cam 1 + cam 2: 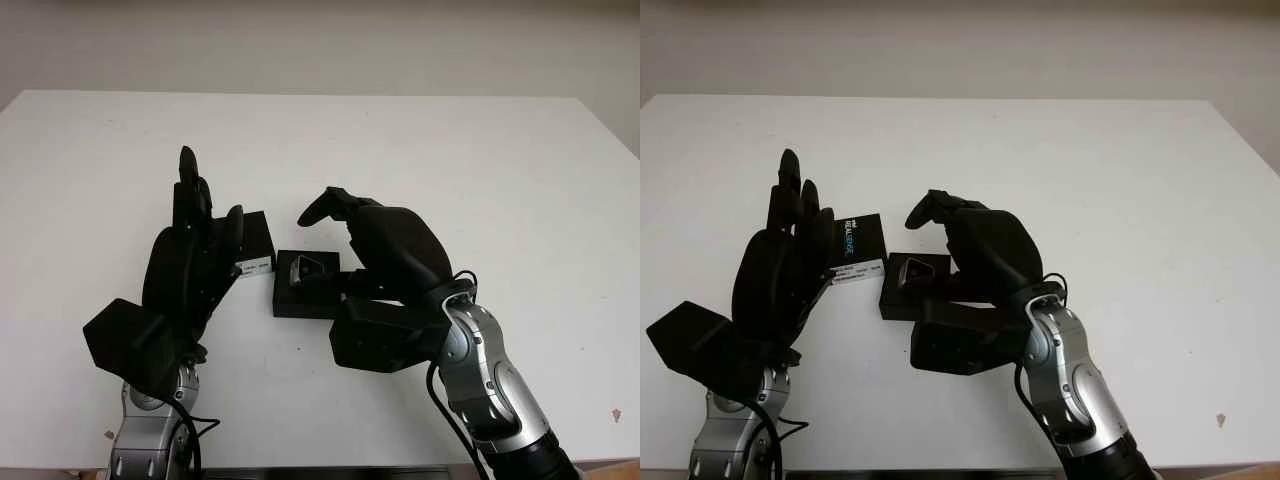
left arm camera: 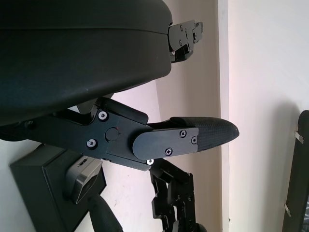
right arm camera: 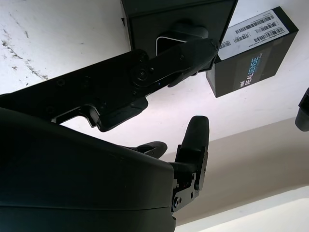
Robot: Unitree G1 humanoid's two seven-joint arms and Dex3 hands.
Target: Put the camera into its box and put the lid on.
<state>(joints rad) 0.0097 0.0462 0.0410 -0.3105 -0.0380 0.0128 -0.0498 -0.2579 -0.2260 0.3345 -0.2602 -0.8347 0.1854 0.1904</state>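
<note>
Two hands flank the black box (image 1: 300, 296) on the white table (image 1: 480, 180). Camera (image 1: 306, 267) sits inside the box, just below the right hand's (image 1: 385, 245) curled fingers (image 1: 322, 207), which arch over it; whether any finger touches the camera cannot be told. Left hand (image 1: 195, 255) is open, upright, holding nothing. Lid (image 1: 858, 242) lies on the table just beside the left fingertips (image 1: 792, 190), touching the box corner.

Matte black left hand (image 1: 190, 270) and right hand (image 1: 385, 255), screw-studded fingers (image 2: 193, 137), silver forearms trailing black cables at lower frame.
</note>
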